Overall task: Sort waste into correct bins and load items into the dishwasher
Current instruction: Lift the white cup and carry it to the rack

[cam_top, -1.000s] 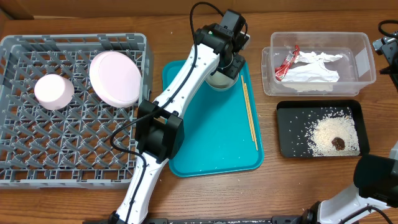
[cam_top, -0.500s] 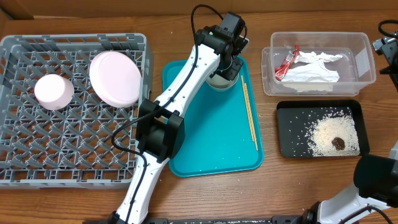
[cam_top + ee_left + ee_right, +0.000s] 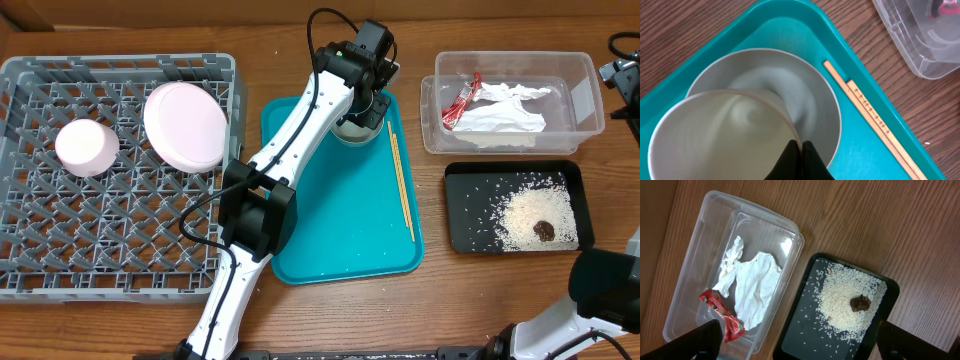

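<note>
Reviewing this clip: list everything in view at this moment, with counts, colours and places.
Dish rack: one, grey, left of table.
Plate: one, pale pink, in the rack.
Pink bowl: one, in the rack, left of the plate.
Serving tray: one, teal, centre.
White bowl: one, at the serving tray's far end.
Cup: one, off-white, in the white bowl.
Chopsticks: two, wooden, on the serving tray's right side.
Tub: one, clear, far right.
Wrapper: one, red, in the tub.
Napkin: one, white, in the tub.
Black tray: one, near right.
Rice: white, loose pile, on the black tray.
Food lump: one, brown, on the rice.
Left hand: shut on the cup's rim.
Right hand: open, above the tub and the black tray.
</note>
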You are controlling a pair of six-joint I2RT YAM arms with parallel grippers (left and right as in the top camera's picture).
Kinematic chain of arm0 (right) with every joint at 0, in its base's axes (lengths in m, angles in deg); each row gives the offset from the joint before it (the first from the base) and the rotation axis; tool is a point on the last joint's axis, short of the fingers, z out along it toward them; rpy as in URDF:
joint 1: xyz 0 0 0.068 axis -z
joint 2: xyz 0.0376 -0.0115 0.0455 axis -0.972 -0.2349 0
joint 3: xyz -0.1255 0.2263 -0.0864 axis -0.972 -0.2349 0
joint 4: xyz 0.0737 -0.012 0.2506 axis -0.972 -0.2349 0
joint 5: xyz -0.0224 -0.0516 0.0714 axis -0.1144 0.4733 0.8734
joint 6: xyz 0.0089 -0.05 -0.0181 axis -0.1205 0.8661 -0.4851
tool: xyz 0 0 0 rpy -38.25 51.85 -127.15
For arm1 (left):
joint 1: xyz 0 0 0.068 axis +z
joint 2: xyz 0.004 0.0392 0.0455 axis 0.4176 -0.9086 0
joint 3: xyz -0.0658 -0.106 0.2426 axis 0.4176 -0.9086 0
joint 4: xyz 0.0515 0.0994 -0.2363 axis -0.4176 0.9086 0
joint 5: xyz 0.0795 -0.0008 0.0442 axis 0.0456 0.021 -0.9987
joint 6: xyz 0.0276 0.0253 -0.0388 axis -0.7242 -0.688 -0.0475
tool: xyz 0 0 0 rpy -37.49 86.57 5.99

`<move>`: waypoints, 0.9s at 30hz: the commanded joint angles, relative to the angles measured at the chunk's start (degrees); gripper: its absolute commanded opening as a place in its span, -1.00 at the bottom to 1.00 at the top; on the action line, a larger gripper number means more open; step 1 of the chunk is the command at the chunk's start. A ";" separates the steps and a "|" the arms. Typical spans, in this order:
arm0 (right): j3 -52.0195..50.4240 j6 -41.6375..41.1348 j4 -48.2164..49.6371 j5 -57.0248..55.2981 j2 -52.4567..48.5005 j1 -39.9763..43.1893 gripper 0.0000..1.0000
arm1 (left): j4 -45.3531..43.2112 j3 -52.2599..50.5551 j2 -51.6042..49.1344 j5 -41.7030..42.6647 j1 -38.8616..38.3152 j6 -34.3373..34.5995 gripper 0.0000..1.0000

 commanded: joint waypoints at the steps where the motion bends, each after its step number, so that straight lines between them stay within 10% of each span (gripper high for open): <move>1: 1.18 0.02 0.17 -0.44 0.42 -0.07 1.00 | 0.72 1.36 0.46 0.92 0.85 4.48 -0.92; 14: 1.18 0.02 0.17 -0.44 0.42 -0.07 1.00 | 5.60 11.06 14.47 17.97 9.86 14.86 -0.92; 27: 1.20 0.04 0.17 -0.44 0.42 -0.07 1.00 | 17.88 11.06 30.67 24.30 36.85 16.74 -0.92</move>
